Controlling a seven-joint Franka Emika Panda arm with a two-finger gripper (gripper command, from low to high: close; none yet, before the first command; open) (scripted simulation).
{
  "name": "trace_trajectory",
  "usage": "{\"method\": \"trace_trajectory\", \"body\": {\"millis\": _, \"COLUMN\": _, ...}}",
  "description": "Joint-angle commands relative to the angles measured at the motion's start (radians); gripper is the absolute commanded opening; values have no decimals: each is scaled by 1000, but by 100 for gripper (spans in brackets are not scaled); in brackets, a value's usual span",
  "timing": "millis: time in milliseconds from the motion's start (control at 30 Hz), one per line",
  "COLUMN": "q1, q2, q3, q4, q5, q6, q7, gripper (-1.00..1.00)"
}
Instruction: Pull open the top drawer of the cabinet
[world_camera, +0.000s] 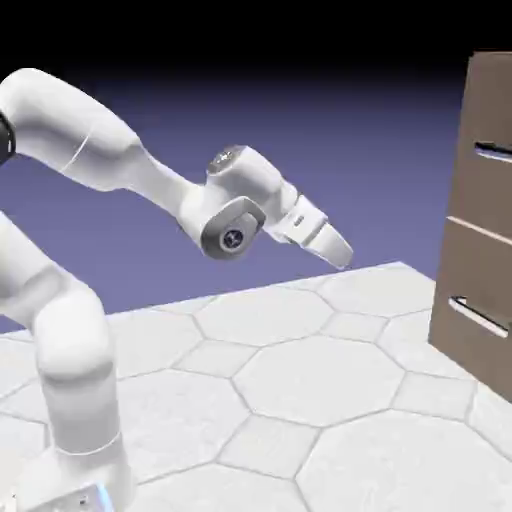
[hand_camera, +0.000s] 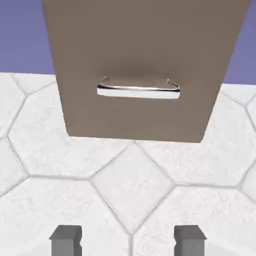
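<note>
One slim horizontal silver bar handle (world_camera: 493, 151) on the flat brown wood-look top drawer (world_camera: 487, 190) sits ahead of and above the released two-finger claw (hand_camera: 128, 241), well apart. Grip its middle; the metal looks rigid, perhaps slippery, the drawer moderately heavy.

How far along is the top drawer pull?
Done: the gripper is open, pointed toward the cabinet.
In hand: nothing; floor tiles show between the fingertips, well short of any handle.
Left: everything on the top drawer: reach its handle, grip, pull. Its front looks closed, in line with the lower drawer.
</note>
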Motion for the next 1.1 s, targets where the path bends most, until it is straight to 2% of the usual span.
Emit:
{"method": "trace_trajectory", "body": {"millis": 0, "q1": 26, "q2": -10, "q3": -16, "q4": 16, "q5": -32, "q6": -6, "q7": -44, "gripper": 0}}
{"method": "trace_trajectory", "body": {"millis": 1067, "q1": 867, "q2": -339, "q3": -539, "q4": 523, "q5": -1063, "q6": -206, "q7": -1435, "gripper": 0}}
